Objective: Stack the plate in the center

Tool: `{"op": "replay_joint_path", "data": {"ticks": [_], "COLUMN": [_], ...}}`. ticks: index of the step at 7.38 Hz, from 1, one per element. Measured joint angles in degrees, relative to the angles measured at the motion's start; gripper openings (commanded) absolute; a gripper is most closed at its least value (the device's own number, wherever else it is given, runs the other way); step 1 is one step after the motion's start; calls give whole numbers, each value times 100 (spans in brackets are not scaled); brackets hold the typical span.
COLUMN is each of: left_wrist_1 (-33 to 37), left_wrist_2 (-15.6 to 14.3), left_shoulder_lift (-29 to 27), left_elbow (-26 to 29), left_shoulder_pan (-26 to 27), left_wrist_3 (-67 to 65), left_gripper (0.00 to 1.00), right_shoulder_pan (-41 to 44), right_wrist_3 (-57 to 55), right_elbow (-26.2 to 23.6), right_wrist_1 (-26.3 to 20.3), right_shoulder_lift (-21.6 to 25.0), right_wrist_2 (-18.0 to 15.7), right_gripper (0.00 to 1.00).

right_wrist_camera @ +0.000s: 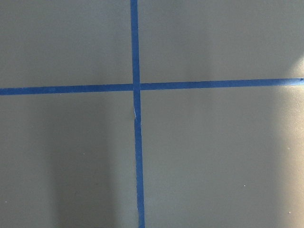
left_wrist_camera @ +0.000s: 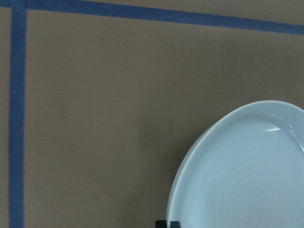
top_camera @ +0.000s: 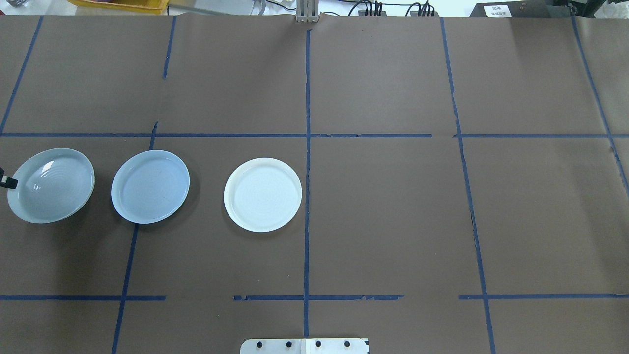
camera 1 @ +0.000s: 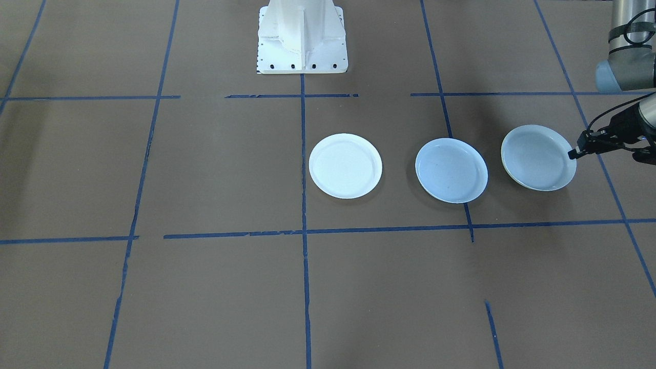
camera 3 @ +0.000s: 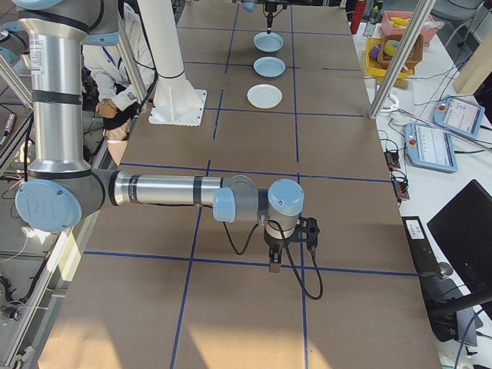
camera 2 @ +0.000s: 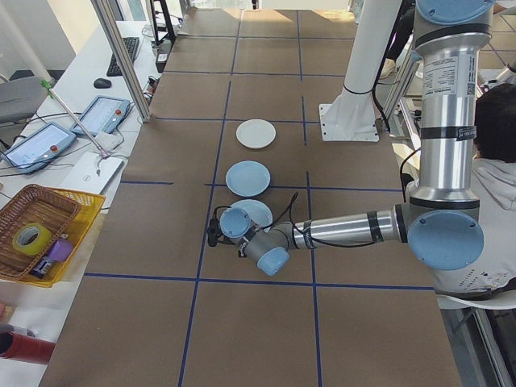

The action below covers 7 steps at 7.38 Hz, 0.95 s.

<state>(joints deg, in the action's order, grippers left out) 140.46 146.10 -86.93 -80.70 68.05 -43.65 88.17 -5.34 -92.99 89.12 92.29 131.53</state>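
Your left tool (camera 1: 575, 152) is clamped on the outer rim of the round pale blue-grey glossy plate with concentric ripple rings (camera 1: 538, 157), and that plate sits tilted, gripped edge raised, with a shadow under it on the brown paper-covered table (camera 1: 205, 287). In the overhead view you only get a black fingertip (top_camera: 7, 181) at the frame's left edge, touching the ringed plate's rim. The left wrist view shows the same plate filling the lower right, rings faintly visible, with a bit of black finger at the bottom edge. The center target, the round shallow glossy bluish-white plate with a smooth inside (camera 1: 451, 170), lies flat just beside the ringed plate, not touching, a strip of blue tape (camera 1: 469, 218) running under it. The round matte white plate (camera 1: 345, 165) lies flat farther along the same row, well apart, near the table's middle tape line. Your right tool (camera 3: 283, 250) hangs over bare table far from all three plates and shows only in the right side view, so you cannot tell if its fingers are apart or together; its wrist camera sees just a tape cross on brown paper. The white robot pedestal base (camera 1: 302, 36) stands behind the row.
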Motion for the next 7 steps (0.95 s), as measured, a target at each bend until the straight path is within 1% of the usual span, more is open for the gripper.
{"op": "replay_joint_path", "data": {"ticks": [1, 2, 3, 4, 5, 6, 7], "left_wrist_1": [-1, 0, 21, 80, 196, 316, 379], "left_wrist_2": [-89, -332, -653, -1028, -1326, -1512, -1612], "left_shoulder_lift": [3, 12, 16, 7, -19, -70, -139], "left_elbow": [-344, -690, -960, -1123, -1196, -1221, -1226], "left_shoulder_pan": [-12, -129, -441, -863, -1244, -1529, -1723], "left_wrist_3": [-490, -1039, -1639, -2210, -2688, -3057, -3286], "left_gripper": [0, 0, 0, 0, 0, 0, 0], "right_shoulder_pan": [1, 0, 0, -1, -2, -1, -2], "right_wrist_3": [-2, 0, 1, 0, -2, -2, -2], "right_elbow": [0, 0, 0, 0, 0, 0, 0], "right_wrist_1": [0, 0, 0, 0, 0, 0, 0], "right_shoulder_lift": [0, 0, 0, 0, 0, 0, 0], "right_wrist_2": [2, 2, 0, 2, 2, 0, 2], "right_gripper": [100, 100, 100, 100, 100, 100, 100]}}
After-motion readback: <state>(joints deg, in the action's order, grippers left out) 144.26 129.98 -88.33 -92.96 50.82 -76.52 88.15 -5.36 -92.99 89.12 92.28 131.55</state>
